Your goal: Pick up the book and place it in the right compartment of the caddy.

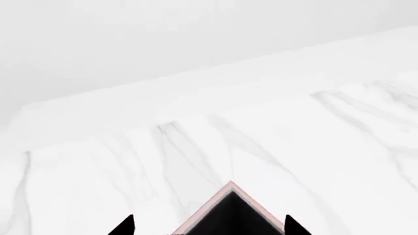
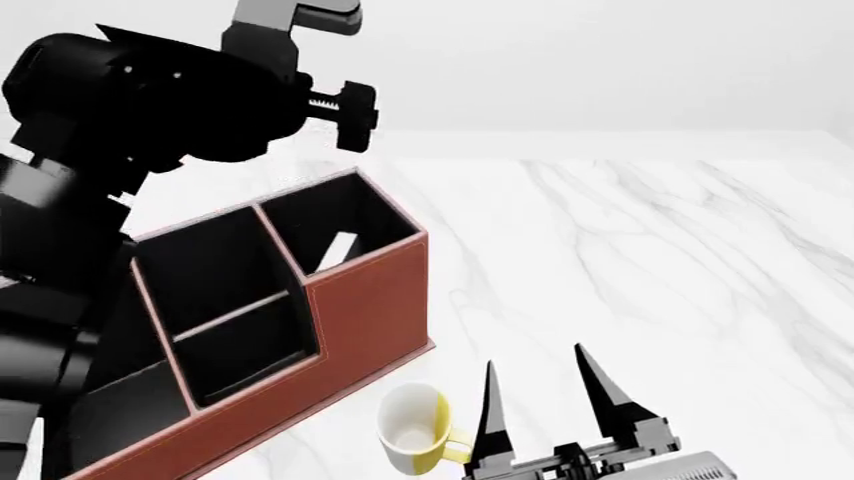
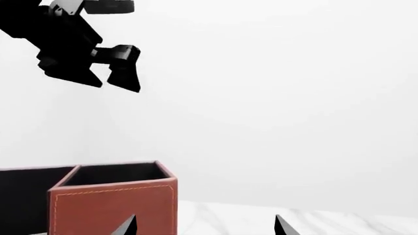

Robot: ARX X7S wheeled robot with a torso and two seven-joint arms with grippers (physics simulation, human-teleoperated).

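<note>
- Standing near upright, the book (image 2: 335, 252) shows only as a narrow white strip of page edge inside the right compartment (image 2: 363, 212) of the caddy (image 2: 360, 312). Its long axis runs up out of the compartment, leaning slightly. You cannot separate its dark cover from the black lining.
- Only the head view shows the book. The right wrist view shows the compartment's outer wall and rim. The left wrist view shows one caddy corner on the marble table (image 1: 313, 147).
- The left gripper (image 1: 209, 226) hangs above the caddy, fingers apart and empty, clear of the book.
- The right gripper (image 2: 534, 362) is spread and empty beside the mug (image 2: 411, 428), well apart from the book.
</note>
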